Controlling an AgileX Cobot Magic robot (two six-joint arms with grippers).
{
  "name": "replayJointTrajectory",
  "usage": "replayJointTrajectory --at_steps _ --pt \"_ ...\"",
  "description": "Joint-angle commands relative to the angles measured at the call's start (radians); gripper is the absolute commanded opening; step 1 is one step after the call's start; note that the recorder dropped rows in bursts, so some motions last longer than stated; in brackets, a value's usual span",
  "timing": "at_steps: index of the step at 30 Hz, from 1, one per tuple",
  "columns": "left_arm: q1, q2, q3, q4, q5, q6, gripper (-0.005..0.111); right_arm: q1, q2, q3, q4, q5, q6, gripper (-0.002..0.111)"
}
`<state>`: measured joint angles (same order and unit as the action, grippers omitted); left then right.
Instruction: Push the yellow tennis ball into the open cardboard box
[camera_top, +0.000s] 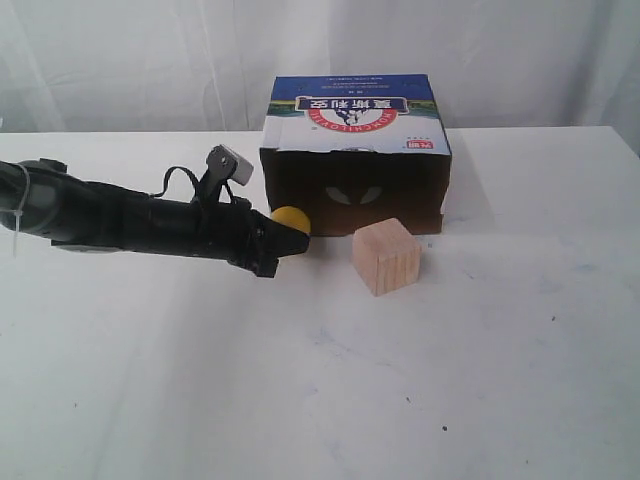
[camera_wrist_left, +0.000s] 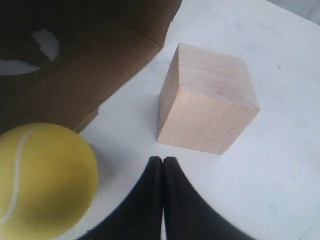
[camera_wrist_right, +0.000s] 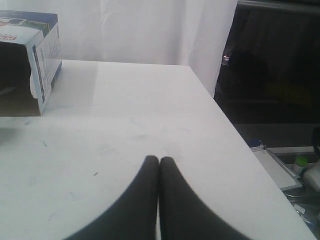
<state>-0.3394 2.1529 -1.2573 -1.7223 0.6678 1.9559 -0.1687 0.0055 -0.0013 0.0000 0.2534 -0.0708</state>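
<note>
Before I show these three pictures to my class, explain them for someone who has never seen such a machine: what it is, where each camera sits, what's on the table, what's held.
It is a robot with two arms, each ending in a two-fingered gripper. One picture comes from a camera off the arms; the other two from a camera on each wrist. On the white table sit an open cardboard box, a yellow tennis ball at its opening and a wooden cube. The left gripper is shut beside the ball; the right gripper is shut too. Neither holds anything.
</note>
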Motion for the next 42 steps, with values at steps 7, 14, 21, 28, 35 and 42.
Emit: replayJointTrajectory --at_steps 7,14,21,28,35,42 --pt "0.009 -0.005 0.0 0.095 0.072 -0.028 0.0 -0.009 -0.006 0.001 0.0 -0.015 -0.003 0.0" --pt "0.097 -0.105 0.001 0.344 0.136 -0.17 0.0 -0.009 -0.006 0.001 0.0 -0.015 -0.003 0.0" --pt "0.157 -0.099 0.0 0.436 0.108 -0.165 0.0 -0.009 -0.006 0.001 0.0 -0.015 -0.003 0.0" --pt "0.157 -0.033 0.001 0.642 -0.135 -0.225 0.0 -0.009 -0.006 0.001 0.0 -0.015 -0.003 0.0" --pt "0.157 0.096 -0.088 0.47 -0.02 -0.095 0.0 -0.009 -0.006 0.001 0.0 -0.015 -0.003 0.0" --pt "0.157 0.098 -0.088 0.323 0.027 -0.033 0.0 -0.009 -0.006 0.001 0.0 -0.015 -0.003 0.0"
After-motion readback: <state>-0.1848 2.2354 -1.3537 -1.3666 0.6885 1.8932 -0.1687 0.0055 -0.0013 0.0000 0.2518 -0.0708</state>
